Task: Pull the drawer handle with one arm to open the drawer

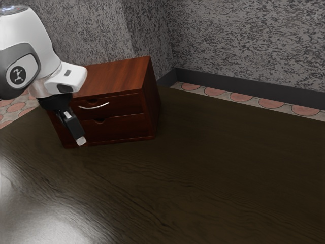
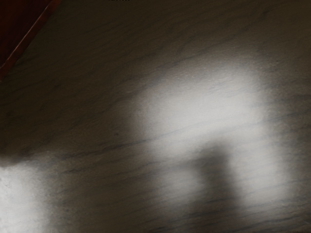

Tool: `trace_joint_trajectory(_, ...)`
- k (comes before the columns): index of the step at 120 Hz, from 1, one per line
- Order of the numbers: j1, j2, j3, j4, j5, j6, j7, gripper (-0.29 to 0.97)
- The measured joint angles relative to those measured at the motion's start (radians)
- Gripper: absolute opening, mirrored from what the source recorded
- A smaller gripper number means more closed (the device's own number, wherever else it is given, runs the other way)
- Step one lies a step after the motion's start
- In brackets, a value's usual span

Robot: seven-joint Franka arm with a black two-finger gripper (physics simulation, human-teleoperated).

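Black pincer (image 1: 79,139), open or closed I cannot tell, hangs below the curved silver handle (image 1: 93,105) of the red-brown wooden cabinet (image 1: 127,81); wrist view adds glare on the dark wooden table (image 2: 194,121).

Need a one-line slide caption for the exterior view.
Franka gripper hangs low before the wooden cabinet, below and clear of the silver handle on the top drawer, which looks shut.

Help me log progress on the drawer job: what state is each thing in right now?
Top drawer: shut, front flush with the cabinet.
Handle: not gripped.
Bottom drawer: shut.
Gripper: pointing down in front of the cabinet, lower than the handle.
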Motion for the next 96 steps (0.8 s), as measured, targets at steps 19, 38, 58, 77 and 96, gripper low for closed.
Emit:
trace_joint_trajectory(19,-0.001,0.130,0.020,0.082,0.084,0.099,0.238,0.68)
trace_joint_trajectory(38,0.003,0.244,0.022,0.174,0.117,0.148,0.427,0.68)
trace_joint_trajectory(58,0.015,0.297,0.027,0.204,0.123,0.189,0.567,0.68)
trace_joint_trajectory(77,0.044,0.325,0.028,0.205,0.094,0.238,0.651,0.68)
trace_joint_trajectory(96,0.057,0.366,0.029,0.203,0.084,0.325,0.694,0.68)
